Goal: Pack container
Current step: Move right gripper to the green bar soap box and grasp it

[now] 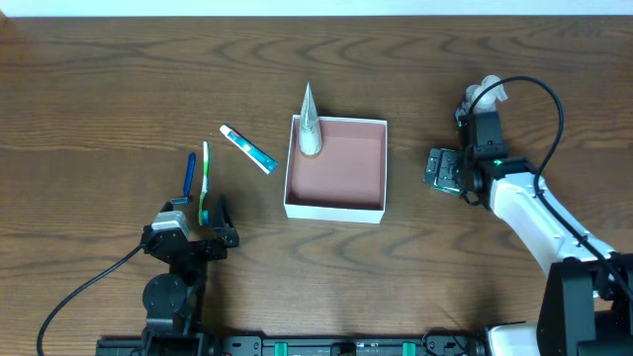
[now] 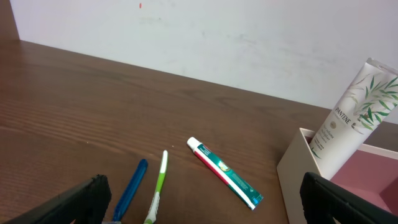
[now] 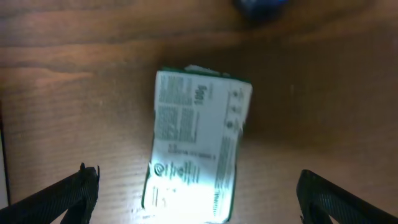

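The container (image 1: 334,206) is a square white box with a reddish-brown floor at the table's middle; its wall also shows in the left wrist view (image 2: 295,174). A white Pantene tube (image 1: 310,124) leans in its far left corner, also seen in the left wrist view (image 2: 354,112). My right gripper (image 1: 442,170) is open above a small green-and-white packet (image 3: 196,143) that lies flat on the table right of the container. My left gripper (image 1: 193,237) is open and empty at the front left, near a blue razor (image 1: 190,176), a green toothbrush (image 1: 206,183) and a toothpaste tube (image 1: 247,148).
A small white object (image 1: 485,94) lies at the far right behind the right arm. The razor (image 2: 132,186), toothbrush (image 2: 157,190) and toothpaste tube (image 2: 225,173) lie between the left fingers' view and the container. A black cable (image 1: 79,297) runs front left.
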`<act>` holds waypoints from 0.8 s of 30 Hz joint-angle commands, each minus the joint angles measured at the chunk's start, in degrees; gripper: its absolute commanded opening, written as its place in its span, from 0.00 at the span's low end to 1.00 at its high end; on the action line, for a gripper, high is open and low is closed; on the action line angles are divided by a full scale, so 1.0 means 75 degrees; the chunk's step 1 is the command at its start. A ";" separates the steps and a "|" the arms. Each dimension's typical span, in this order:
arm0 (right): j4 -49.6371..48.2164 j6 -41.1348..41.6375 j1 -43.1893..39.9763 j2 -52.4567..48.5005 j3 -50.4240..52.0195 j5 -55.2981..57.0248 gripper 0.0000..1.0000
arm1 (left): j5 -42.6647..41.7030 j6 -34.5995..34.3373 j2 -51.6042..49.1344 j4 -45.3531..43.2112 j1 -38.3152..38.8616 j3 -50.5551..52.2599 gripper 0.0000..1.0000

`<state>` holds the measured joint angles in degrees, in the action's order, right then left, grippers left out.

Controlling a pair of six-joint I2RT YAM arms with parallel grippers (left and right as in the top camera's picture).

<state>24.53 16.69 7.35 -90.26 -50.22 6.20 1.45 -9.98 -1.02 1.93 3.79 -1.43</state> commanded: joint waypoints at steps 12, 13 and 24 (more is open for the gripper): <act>-0.0828 -0.0664 -0.0058 -0.0950 0.0125 -0.0058 0.89 | 0.0058 0.0157 -0.0003 0.0283 -0.0012 0.0160 0.98; -0.0828 -0.0664 -0.0058 -0.0976 0.0125 -0.0058 0.86 | 0.0058 0.0157 -0.0003 0.0283 -0.0012 0.0160 0.98; -0.0991 -0.0667 -0.0079 -0.1026 0.0125 -0.0058 0.55 | 0.0058 0.0157 -0.0003 0.0283 -0.0012 0.0160 0.98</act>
<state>17.37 11.73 7.35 -97.45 -49.69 5.78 1.45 -9.98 -1.02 1.93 3.81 -1.43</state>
